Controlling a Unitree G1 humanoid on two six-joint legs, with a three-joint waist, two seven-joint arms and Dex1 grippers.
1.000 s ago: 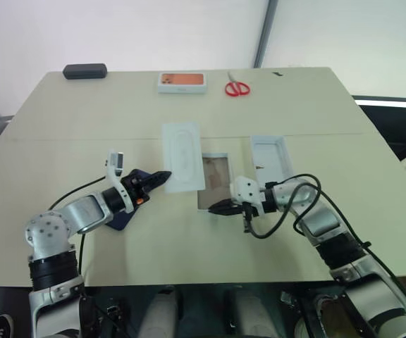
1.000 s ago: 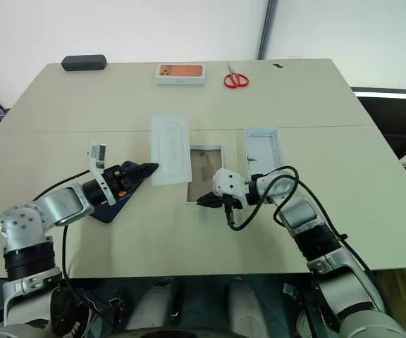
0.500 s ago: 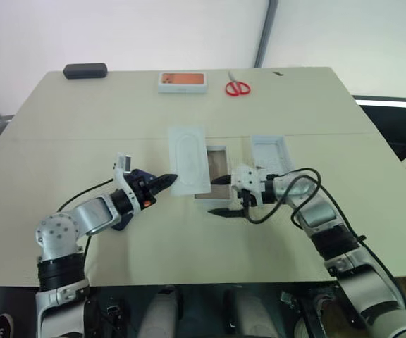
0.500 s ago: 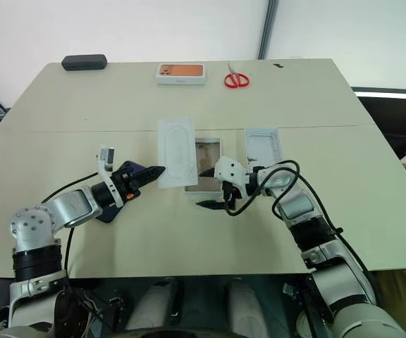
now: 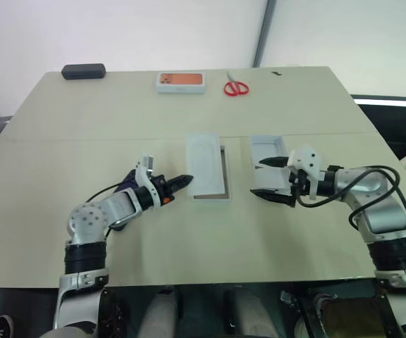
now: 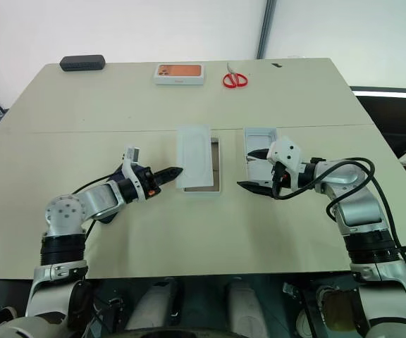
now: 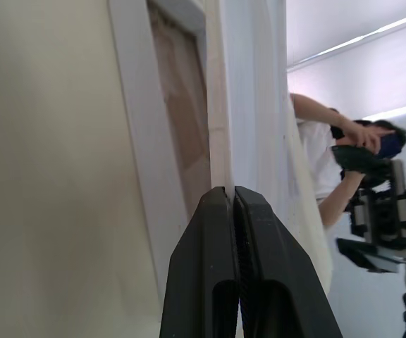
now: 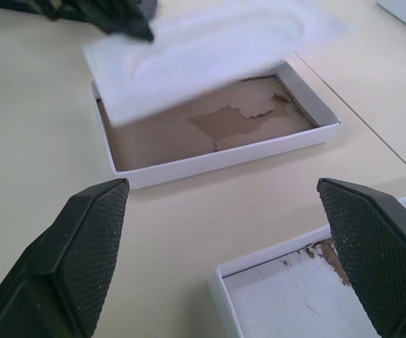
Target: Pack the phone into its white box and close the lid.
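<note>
Pinching the flat white insert (image 5: 206, 166) by its edge, left hand (image 5: 182, 182) is clamped tight and holds it over the white box (image 8: 210, 137), partly covering the brown floor. Right hand (image 5: 268, 177) hangs with fingers spread wide, holding nothing, above the near end of the lid (image 5: 268, 156), which lies open side up on the bench (image 5: 118, 113). Phone: can't tell where.

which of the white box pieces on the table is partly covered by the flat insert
The white box with the grey-brown floor, in the middle; the left gripper holds the insert over it. The lid beside it lies uncovered.
</note>
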